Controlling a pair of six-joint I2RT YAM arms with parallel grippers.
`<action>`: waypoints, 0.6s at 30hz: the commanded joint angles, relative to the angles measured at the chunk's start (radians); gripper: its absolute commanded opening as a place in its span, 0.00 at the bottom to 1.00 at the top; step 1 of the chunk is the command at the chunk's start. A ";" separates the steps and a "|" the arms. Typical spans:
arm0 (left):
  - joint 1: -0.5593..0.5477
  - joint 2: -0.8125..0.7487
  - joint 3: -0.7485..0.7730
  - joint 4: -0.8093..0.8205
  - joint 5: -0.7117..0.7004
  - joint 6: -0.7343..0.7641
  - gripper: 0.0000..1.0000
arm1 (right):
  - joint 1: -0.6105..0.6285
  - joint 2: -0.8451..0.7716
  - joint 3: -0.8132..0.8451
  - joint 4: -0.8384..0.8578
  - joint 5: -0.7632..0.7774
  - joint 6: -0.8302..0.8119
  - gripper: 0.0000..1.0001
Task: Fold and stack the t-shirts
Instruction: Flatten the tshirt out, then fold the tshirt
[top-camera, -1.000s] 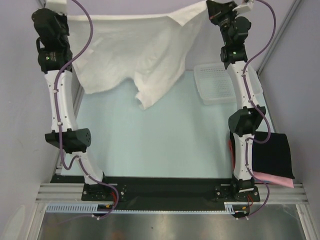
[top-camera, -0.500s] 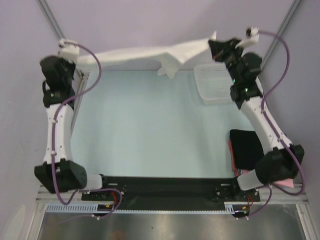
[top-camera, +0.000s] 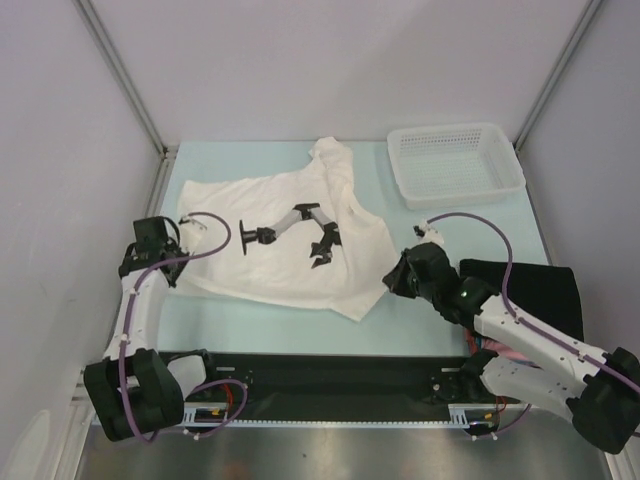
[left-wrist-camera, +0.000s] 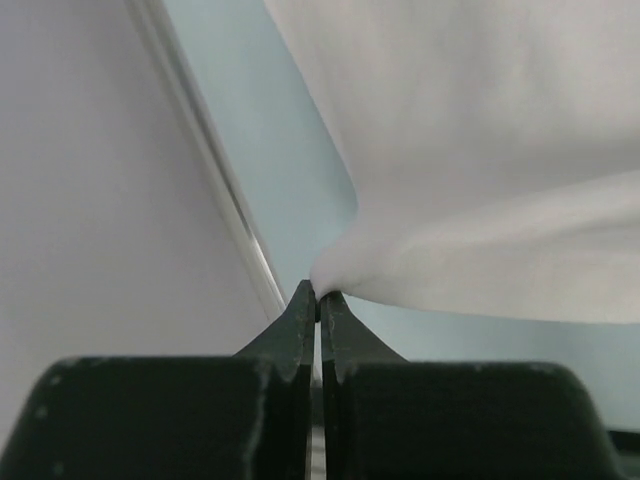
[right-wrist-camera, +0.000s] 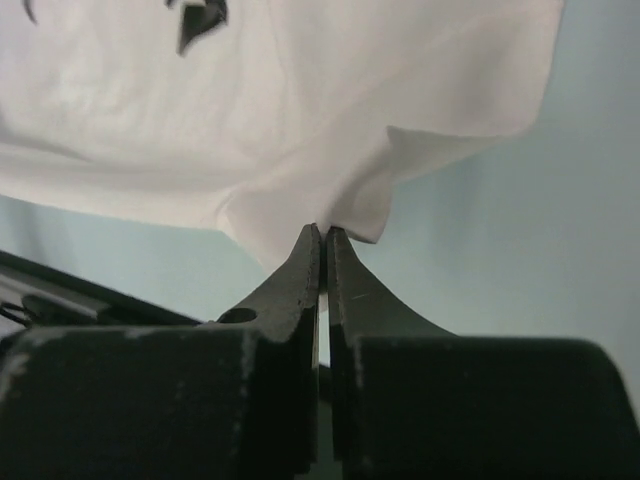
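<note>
The white t-shirt (top-camera: 270, 270) lies spread on the pale blue table, with a black print (top-camera: 300, 225) facing up and one sleeve bunched at the far side. My left gripper (top-camera: 172, 266) is shut on the shirt's left edge, low at the table; the left wrist view shows the tips (left-wrist-camera: 318, 292) pinching cloth (left-wrist-camera: 480, 150). My right gripper (top-camera: 393, 275) is shut on the shirt's near right corner, as the right wrist view (right-wrist-camera: 323, 228) shows on the white cloth (right-wrist-camera: 300, 120). The folded black t-shirt (top-camera: 535, 290) lies at the right. The pink one is partly hidden under it and my right arm.
A white plastic mesh basket (top-camera: 455, 165) stands at the back right. The table's left metal rail (left-wrist-camera: 215, 190) runs close beside my left gripper. The black base bar (top-camera: 330, 375) lies along the near edge.
Both arms have come down from the far end and pulled toward the near side. The white shirt, held up and stretched before, now lies flat on the table.
</note>
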 joint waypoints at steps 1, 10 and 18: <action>0.013 -0.040 -0.065 -0.194 -0.125 0.046 0.00 | 0.090 0.010 -0.029 -0.229 0.028 0.153 0.00; 0.055 -0.015 -0.039 -0.262 -0.137 0.014 0.00 | 0.183 0.068 0.112 -0.381 0.037 0.037 0.00; 0.053 0.167 0.112 -0.029 0.027 -0.069 0.00 | -0.043 0.523 0.372 0.065 -0.084 -0.425 0.00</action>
